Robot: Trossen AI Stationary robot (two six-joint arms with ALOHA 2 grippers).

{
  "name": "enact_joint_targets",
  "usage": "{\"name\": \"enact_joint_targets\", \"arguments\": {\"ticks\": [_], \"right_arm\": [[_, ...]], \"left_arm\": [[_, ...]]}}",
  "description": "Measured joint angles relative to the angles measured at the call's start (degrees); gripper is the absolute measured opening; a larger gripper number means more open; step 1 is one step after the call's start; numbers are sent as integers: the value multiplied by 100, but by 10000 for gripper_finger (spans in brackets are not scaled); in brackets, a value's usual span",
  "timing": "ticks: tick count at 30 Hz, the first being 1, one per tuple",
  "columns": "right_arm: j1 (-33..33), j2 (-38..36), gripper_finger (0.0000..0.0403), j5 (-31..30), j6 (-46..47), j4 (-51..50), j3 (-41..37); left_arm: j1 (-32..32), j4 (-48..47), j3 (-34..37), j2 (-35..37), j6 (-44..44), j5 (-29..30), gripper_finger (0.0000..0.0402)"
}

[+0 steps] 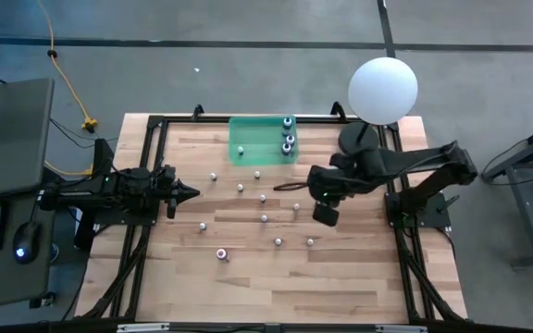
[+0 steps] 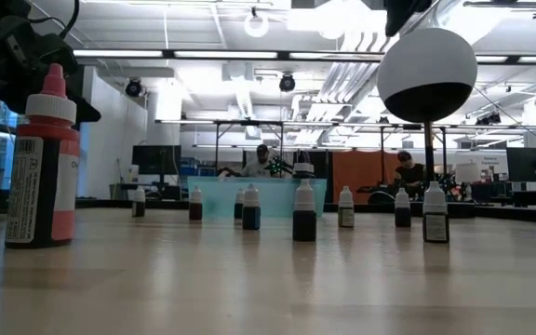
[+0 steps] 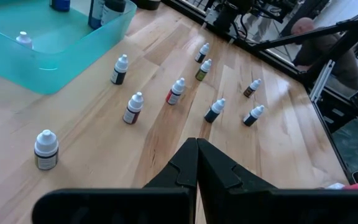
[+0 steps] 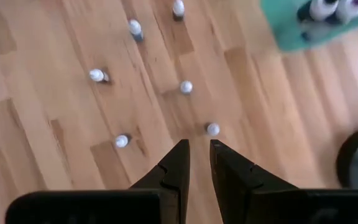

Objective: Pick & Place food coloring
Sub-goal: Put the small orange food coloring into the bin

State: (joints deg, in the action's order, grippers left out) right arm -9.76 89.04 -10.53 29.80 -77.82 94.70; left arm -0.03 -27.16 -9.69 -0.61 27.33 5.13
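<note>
Right hand (image 4: 197, 152) is held slightly parted, empty, above food coloring bottle (image 4: 212, 129); judged light, rigid, tip-prone, best gripped below cap. Left hand (image 3: 197, 152) closed, empty.

Hardly any writing can be read here. The large red food coloring bottle (image 2: 42, 167) standing close to the low camera, near the table's front edge, carries a white label strip down its side with small dark print, too fine to make out, and a few pale letters on its dark face that look like "Ch" but cannot be read with certainty. The smaller bottles farther back on the table show pale labels with no legible words. No brand, number or sign is readable elsewhere.
</note>
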Motion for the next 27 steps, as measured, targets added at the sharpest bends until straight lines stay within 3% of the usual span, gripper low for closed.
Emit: {"name": "enact_joint_targets", "arguments": {"ticks": [7, 14, 21, 27], "right_arm": [[2, 560, 72, -150, 1657, -269, 0], [239, 873, 138, 10, 2885, -420, -277], [690, 599, 206, 514, 2980, 789, -1774], [1109, 489, 224, 979, 2682, 1672, -2553]], "left_arm": [[2, 0, -1, 0, 0, 0, 0], [1, 0, -1, -1, 0, 0, 0], [1, 0, -2, 0, 0, 0, 0], [0, 0, 0, 1, 0, 0, 0]]}}
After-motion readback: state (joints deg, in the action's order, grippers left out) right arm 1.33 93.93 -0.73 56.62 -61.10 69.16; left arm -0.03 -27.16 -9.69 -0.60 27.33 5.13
